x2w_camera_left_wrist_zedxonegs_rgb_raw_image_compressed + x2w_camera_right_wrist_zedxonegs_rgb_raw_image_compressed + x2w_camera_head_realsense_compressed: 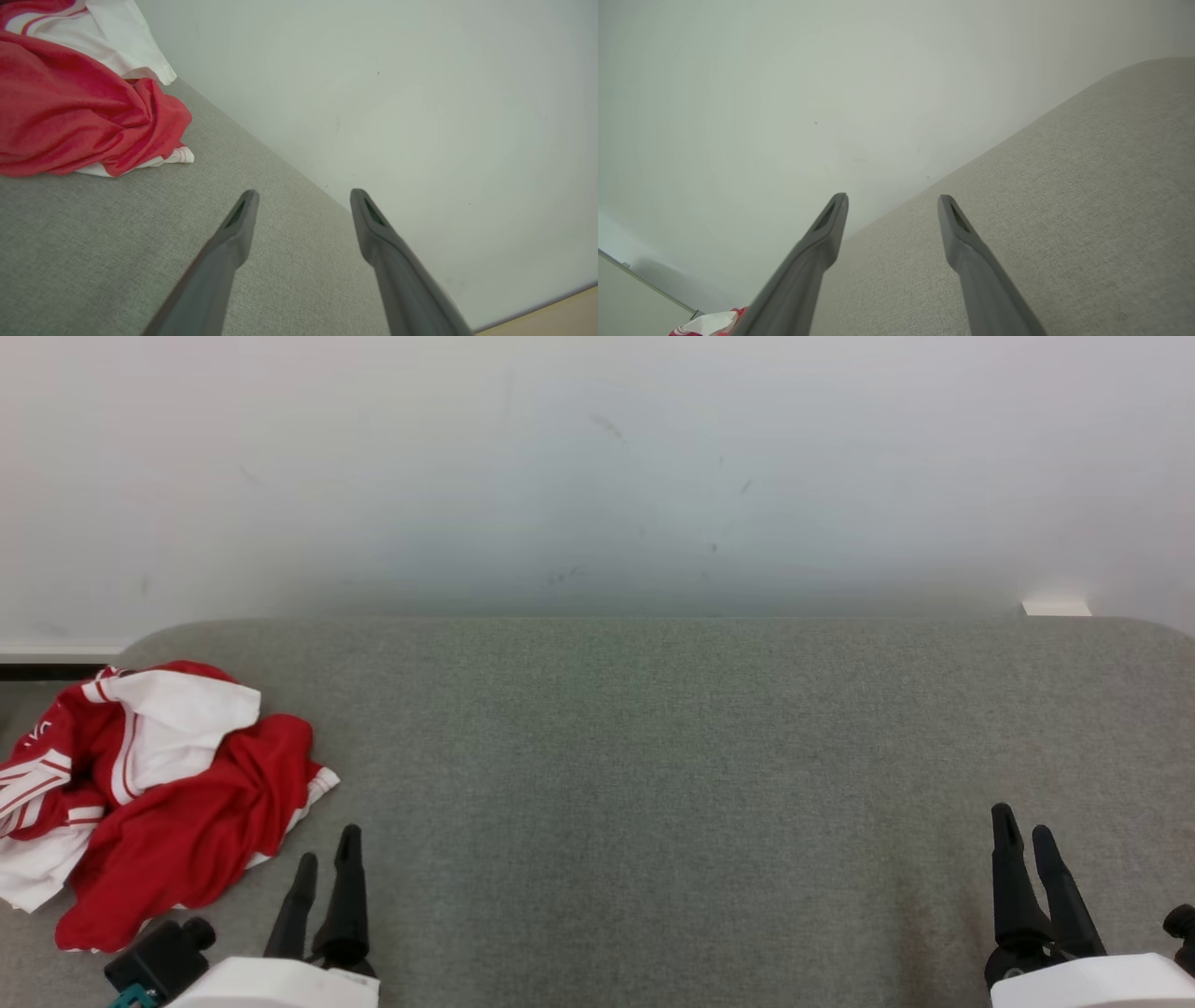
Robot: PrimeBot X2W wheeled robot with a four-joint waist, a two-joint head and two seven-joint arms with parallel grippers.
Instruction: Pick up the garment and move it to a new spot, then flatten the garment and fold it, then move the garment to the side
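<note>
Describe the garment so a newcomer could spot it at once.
Start from the grey fabric surface below the pale wall. At its left end, left of the left pincer, lies the garment in a crumpled heap. Its bright red cloth with white panels and striped trim stands out against the plain grey.

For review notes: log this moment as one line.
stage: before pickup | garment: crumpled, left end of grey surface | left gripper: open, empty, near garment | right gripper: open, empty, far right
</note>
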